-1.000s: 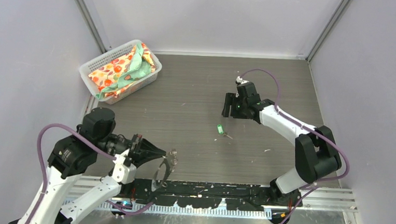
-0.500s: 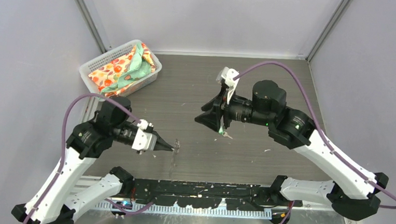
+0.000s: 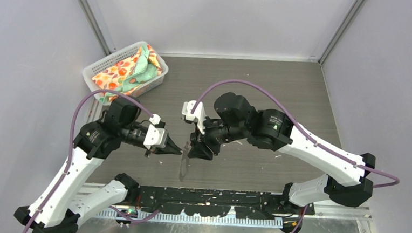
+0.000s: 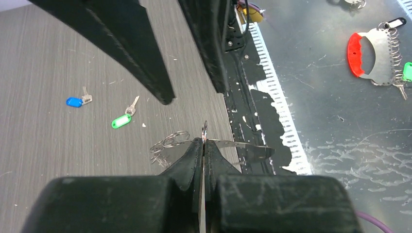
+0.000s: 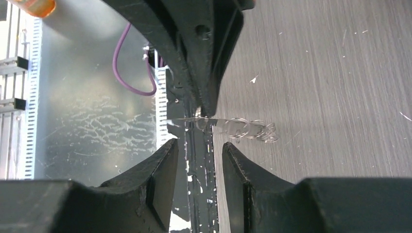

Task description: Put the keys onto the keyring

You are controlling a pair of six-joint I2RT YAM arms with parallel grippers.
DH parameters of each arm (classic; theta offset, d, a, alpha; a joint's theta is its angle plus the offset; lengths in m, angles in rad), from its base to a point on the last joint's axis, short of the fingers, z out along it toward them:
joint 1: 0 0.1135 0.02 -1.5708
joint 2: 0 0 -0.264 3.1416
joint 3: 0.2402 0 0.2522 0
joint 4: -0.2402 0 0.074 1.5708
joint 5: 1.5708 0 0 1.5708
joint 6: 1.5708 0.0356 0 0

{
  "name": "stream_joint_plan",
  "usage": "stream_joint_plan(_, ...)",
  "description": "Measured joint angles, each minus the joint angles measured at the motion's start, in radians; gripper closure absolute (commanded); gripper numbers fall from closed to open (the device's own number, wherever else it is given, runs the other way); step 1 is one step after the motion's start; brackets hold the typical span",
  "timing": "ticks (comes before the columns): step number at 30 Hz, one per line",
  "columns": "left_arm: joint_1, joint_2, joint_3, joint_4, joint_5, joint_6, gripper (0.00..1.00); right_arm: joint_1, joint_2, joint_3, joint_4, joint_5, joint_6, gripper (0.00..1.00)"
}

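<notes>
Left gripper [image 3: 180, 150] clamped shut on the keyring [image 4: 204, 133], holding it clear of the table [image 4: 48, 63]. Right gripper [image 5: 200, 145] faces it, jaws parted and empty, tips just short of the ring. Blue key [image 4: 75, 101] and green key [image 4: 121, 120] lie close together on the table, not threaded

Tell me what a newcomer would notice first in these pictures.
First, the two arms meet nose to nose over the middle of the table. The left gripper is pinched shut on the keyring, which dangles below it, and the right gripper faces it with its jaws apart. Next come the bright patterned cloth in the white basket at the far left corner, and the blue key and green key lying loose on the table.
</notes>
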Motion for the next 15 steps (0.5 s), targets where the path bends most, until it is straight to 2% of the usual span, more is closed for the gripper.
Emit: stream_joint_plan(15, 0.0, 0.001, 0.004, 0.072, -0.013, -0.139, 1.0, 0.058, 0.005, 0.006, 0.029, 0.101, -0.042, 0.67)
